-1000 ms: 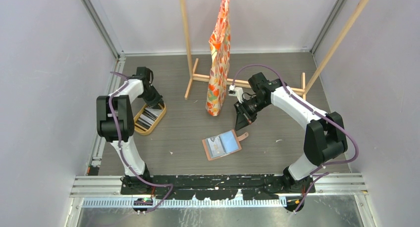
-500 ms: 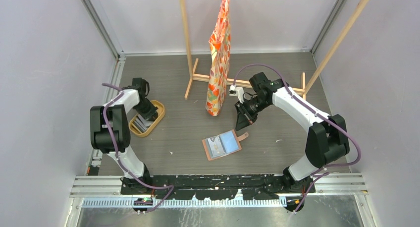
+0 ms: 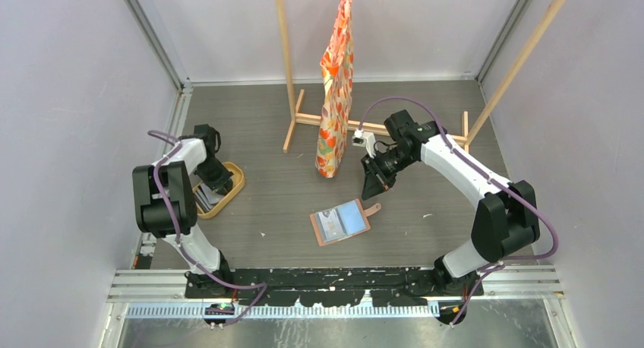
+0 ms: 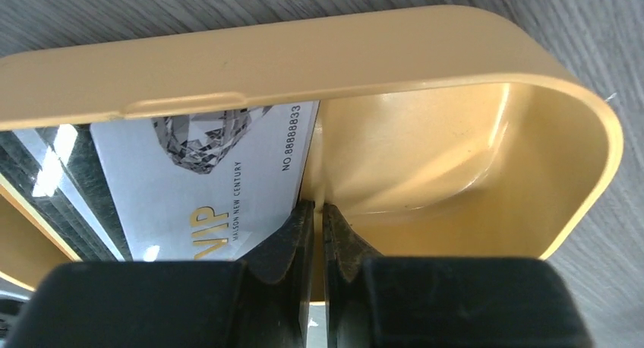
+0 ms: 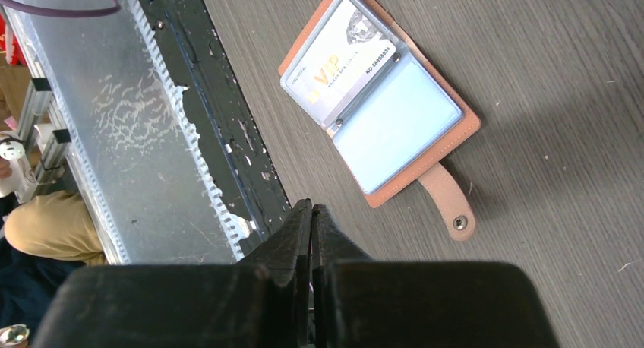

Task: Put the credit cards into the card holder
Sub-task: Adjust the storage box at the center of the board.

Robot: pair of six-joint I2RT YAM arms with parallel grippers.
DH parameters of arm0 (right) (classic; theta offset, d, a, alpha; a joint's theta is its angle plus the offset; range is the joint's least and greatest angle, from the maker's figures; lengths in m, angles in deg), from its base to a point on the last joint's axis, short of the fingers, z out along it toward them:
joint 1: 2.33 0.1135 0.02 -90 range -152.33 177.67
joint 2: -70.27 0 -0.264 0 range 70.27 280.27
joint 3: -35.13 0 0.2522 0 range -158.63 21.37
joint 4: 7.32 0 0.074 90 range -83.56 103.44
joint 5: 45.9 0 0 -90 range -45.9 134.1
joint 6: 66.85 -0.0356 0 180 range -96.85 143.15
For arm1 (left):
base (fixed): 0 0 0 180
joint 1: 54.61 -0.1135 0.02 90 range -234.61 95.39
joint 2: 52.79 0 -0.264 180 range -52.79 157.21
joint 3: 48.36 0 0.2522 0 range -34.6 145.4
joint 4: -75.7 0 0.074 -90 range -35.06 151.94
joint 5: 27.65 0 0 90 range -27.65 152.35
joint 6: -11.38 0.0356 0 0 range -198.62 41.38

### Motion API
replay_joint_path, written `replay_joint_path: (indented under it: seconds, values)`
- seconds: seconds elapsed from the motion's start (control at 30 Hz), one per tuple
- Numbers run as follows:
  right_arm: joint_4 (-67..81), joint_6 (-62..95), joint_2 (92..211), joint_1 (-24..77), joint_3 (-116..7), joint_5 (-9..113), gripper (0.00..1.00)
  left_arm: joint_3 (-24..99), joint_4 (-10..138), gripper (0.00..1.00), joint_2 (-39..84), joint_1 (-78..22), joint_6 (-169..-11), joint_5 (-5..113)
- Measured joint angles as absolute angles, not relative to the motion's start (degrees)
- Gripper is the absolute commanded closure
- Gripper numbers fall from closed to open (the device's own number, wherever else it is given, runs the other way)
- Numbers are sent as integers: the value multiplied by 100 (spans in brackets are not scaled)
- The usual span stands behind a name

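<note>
**Left arm works the tray as 1 card sits in the holder**

At the table's left edge, your left gripper (image 4: 312,207) reaches into the yellow-rimmed tray (image 4: 342,44). Its fingers are closed to a sliver against the edge of a white VIP card (image 4: 205,173). You cannot tell from here whether that card is pinched. Darker cards (image 4: 45,188) lie stacked beside it.

The card holder (image 5: 380,109) lies open near the middle of the table, toward the near edge. 1 VIP card (image 5: 342,55) fills a pocket, and the grey-blue pocket beside it looks empty. Your right gripper (image 5: 312,207) hovers above the table just on the far side of the holder, fingers pressed together on nothing.

Expect these cards to be light, stiff and slick, and awkward to lift while lying flat. Take 1 by a short edge where it tilts against the tray wall. The soft holder will likely slide, so brace it near the snap tab (image 5: 446,200).
</note>
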State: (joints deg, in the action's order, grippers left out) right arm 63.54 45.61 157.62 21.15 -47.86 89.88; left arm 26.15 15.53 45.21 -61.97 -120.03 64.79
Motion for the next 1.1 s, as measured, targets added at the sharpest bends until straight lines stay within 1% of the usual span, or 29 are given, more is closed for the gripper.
replay_joint_path:
  seconds: [0.23,0.33,0.43,0.57,0.8,1.0,1.1]
  values:
    - [6369,4589,15760,2104,-4786,8992,94,3205,1085,86,5091,-6199,-11151,6149]
    - [6378,4600,15751,2104,-4786,8992,94,3277,1087,76,5159,-6201,-10792,5828]
    - [6389,4624,15703,2100,-4786,8999,94,3446,1186,70,5270,-6127,-10418,5532]
    - [6398,4662,15664,2082,-4786,9025,94,3922,1148,68,5601,-5727,-10031,5519]
    - [6398,4683,15649,2067,-4786,9031,94,4392,980,65,5924,-5040,-9562,5524]
    - [6398,4683,15649,2056,-4786,9044,94,4777,630,64,6193,-4581,-8700,5661]
    - [6402,4688,15649,2039,-4786,9073,94,4759,565,61,6193,-4323,-8237,5867]
